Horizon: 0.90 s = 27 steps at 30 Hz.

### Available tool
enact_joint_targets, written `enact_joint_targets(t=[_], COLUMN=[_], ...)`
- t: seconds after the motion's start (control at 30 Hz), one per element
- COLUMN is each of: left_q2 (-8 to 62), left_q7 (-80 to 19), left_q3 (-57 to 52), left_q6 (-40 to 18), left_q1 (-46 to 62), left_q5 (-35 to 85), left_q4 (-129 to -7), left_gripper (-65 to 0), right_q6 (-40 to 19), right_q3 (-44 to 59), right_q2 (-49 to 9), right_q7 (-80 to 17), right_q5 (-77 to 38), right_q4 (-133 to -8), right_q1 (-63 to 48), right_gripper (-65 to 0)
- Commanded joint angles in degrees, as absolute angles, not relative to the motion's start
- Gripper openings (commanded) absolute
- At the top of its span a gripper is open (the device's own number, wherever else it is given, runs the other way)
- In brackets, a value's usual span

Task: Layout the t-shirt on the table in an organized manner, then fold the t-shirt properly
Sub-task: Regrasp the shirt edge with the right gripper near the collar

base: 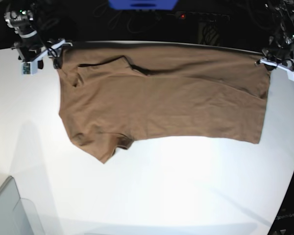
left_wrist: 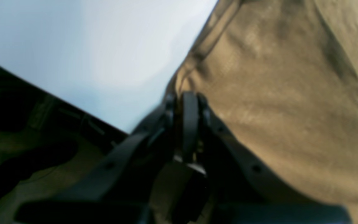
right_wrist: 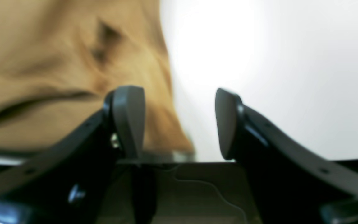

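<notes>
Bin at table corner, contents unclear.

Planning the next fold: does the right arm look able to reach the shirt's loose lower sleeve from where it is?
Probably yes. The right end effector is open beside the t-shirt, and only bare table lies between it and the sleeve.
</notes>
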State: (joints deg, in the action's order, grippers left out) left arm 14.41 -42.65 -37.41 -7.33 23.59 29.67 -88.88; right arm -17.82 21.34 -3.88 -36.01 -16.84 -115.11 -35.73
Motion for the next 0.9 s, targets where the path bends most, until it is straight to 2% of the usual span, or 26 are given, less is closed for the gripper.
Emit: enact_joint_targets(t=[0.0,0.27,0.37,0.43,0.63,0.87], left_q2=[15.25,15.16,15.16,15.16,15.08,15.08], left_q7=[-42.33,-42.33,-42.42,-42.42,-42.42,-42.42], left_q3=[-37.76,-37.85,-37.85,-37.85,-37.85,-37.85], left_q6=[-7.25,-7.25,-7.25,-7.25,-7.25,-7.25], left_q1=[23.52,23.52,23.52,23.52,23.52,23.52], left_q5=[29.76,29.76,29.76,29.76,29.85,29.85], left_q4=[-89.80,-89.89,-89.89,-89.89,-89.89,-89.89], left_gripper=[-64.5,-64.4,-64.0,-61.0,-42.6,-41.9], right_q6=[-18.24,-23.52,-25.27,-25.27,-25.27,-25.27], right_q3=[21.67,21.41,17.89,16.04,14.20,14.29], right_q2=[-4.18,-1.63,-1.63,-1.71,-1.71,-2.07], right_q7=[-35.21,-35.30,-35.30,-35.30,-35.74,-35.74], right_q5=[-16.92,-16.92,-16.75,-16.66,-16.57,-16.57], right_q4=[-116.09,-116.00,-115.91,-115.82,-113.36,-108.35], right_q1=[-36.09,-35.47,-35.47,-35.38,-31.96,-29.93], right_gripper=[-27.6,-27.7,-27.7,-27.6,-27.5,-27.7])
